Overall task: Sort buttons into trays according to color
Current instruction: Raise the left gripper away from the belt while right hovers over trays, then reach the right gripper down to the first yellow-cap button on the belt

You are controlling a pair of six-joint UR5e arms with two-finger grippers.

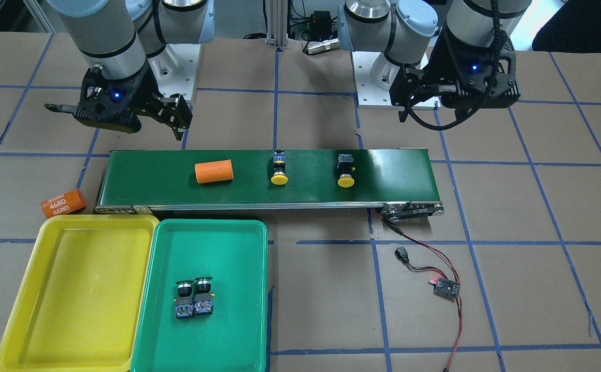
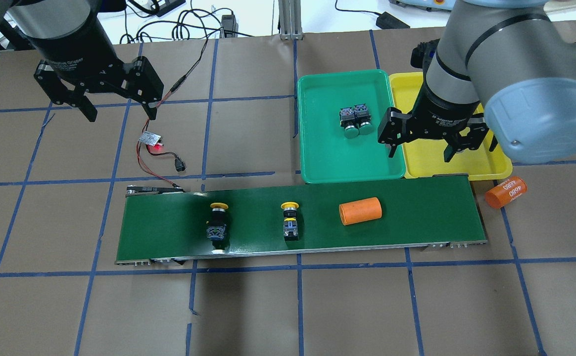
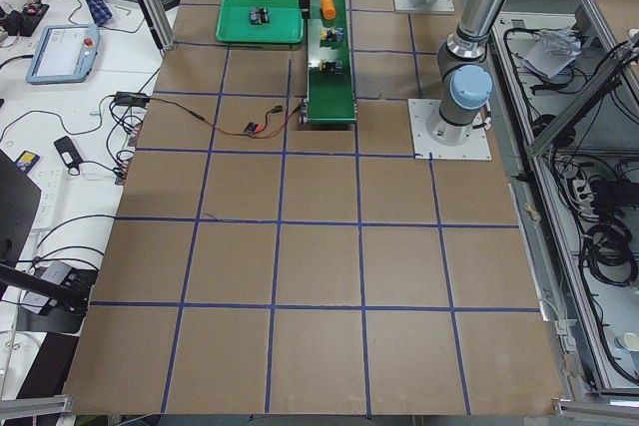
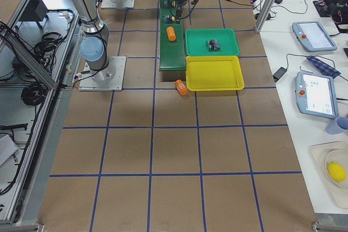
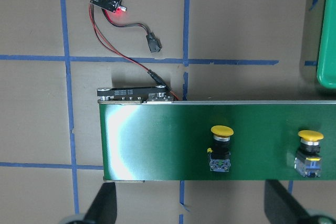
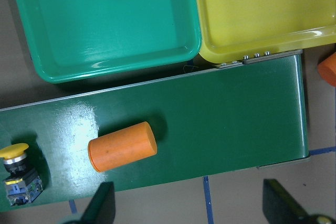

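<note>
Yellow-capped black push-button (image 2: 290, 219) nearest the orange cylinder (image 2: 360, 211) suits the wide-open, empty right gripper (image 2: 419, 151); straddle its blocky body squarely.

Near the right claw (image 2: 419, 153) lie a yellow tray (image 2: 431, 165) and a green tray (image 2: 332, 158) holding two green-capped buttons (image 2: 351, 129). The dark-green belt (image 2: 416, 217) carries a plain orange cylinder (image 2: 360, 211) and two black-bodied yellow-capped buttons (image 2: 217, 220). The table (image 2: 248, 306) is brown, gridded with blue lines.
</note>
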